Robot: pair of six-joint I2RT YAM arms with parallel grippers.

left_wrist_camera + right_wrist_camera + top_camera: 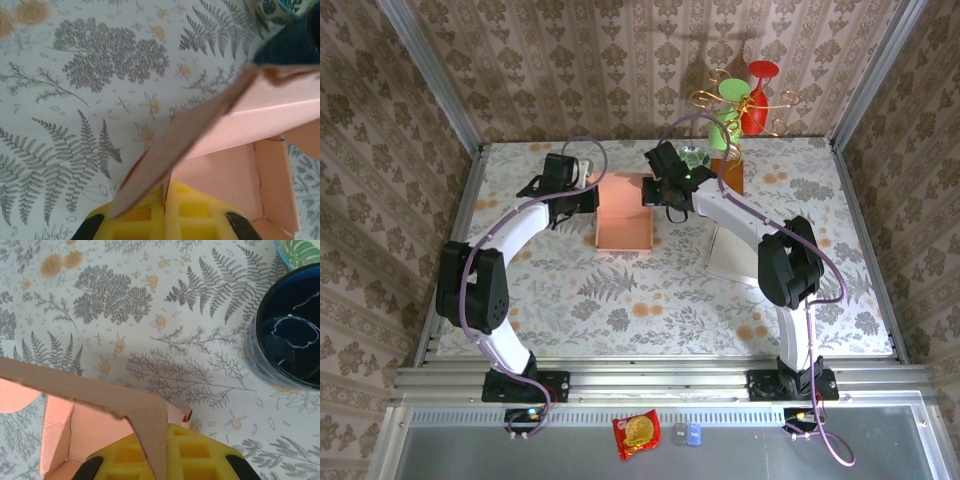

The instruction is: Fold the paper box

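- L side, top view: left gripper (582, 195) at far-left edge of paper box (625, 215), touching it.
- L wrist view: yellow pads (192, 215) closed on a pink flap of the box; flap tilted, running up and to the R across the view; box floor and a low wall just R of pads.
- Centre, top view: box lying far-centre on fern-print desk (620, 300), open side up, long axis near-to-far, between both grippers.
- R of box, top view: right gripper (660, 192) at far-right edge of box, touching it.
- R wrist view: yellow pads (192, 455) clamped on a bent flap edge; rest of box down-left of pads, inside walls showing.
- R wrist view, further R: dark blue cup (287, 335) upright on desk, apart from box; rim of a green-patterned bowl (300, 250) at top-R corner, just beyond cup.
- Top view, R of right gripper: brown carton (732, 172) standing near far edge; white sheet (730, 255) flat on desk, part-hidden under R arm.
- Far R, on desk at its far edge: gold wire stand (745, 95) w/ green and red goblets hung upside down.
- Near ledge, below desk: red snack packet (637, 433), two small items just R of it, too small to tell.
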